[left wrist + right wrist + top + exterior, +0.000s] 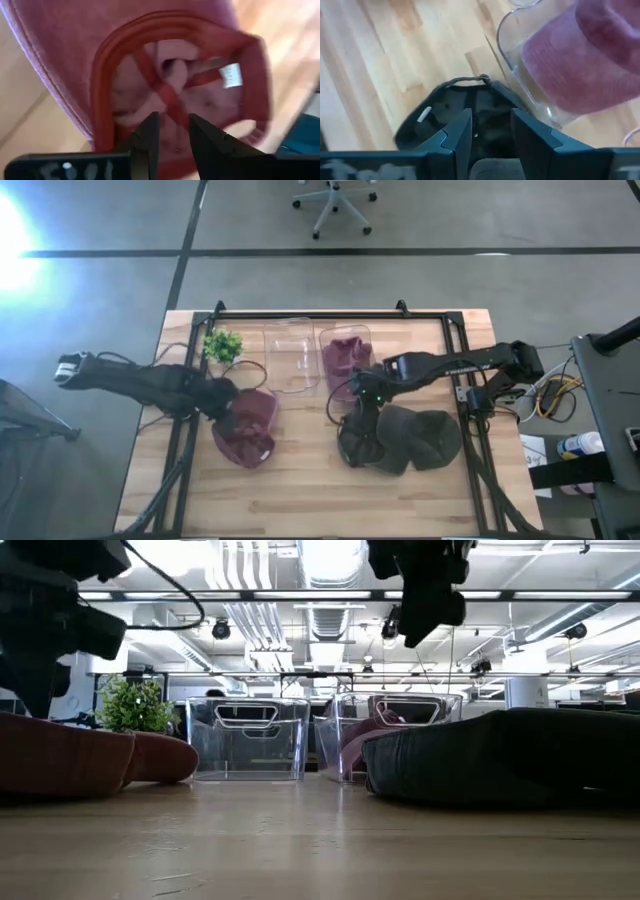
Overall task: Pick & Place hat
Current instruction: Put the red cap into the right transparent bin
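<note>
Near the front of the light wooden table (300,490), three hats lie on the boards. The soft dark red hat with a brim (247,428) sits on the left side, upside down, so its inside shows. The left gripper (171,131) is right over it, and its two dark fingers (146,137) are a little apart, with a seam strip of the hat's inside showing between them. They are not squeezing anything that can be seen. In the high view the left arm comes in from the left edge of the table and ends at the back edge of this hat.

Two floppy dark grey hats lie overlapping on the right side of the table, also resting on the boards. The right gripper (490,132) hangs above their left end. Its fingers (459,134) are spread open with nothing between them. The low view shows this gripper up in the air, well clear of the grey hats.

Farther back, in the middle of the table, stand two clear plastic boxes side by side. The left clear box (291,355) has nothing in it. The right clear box (345,358) holds another dark red hat (343,360).

A small green plant in a pot (222,345) stands just left of the boxes, near the back edge.
</note>
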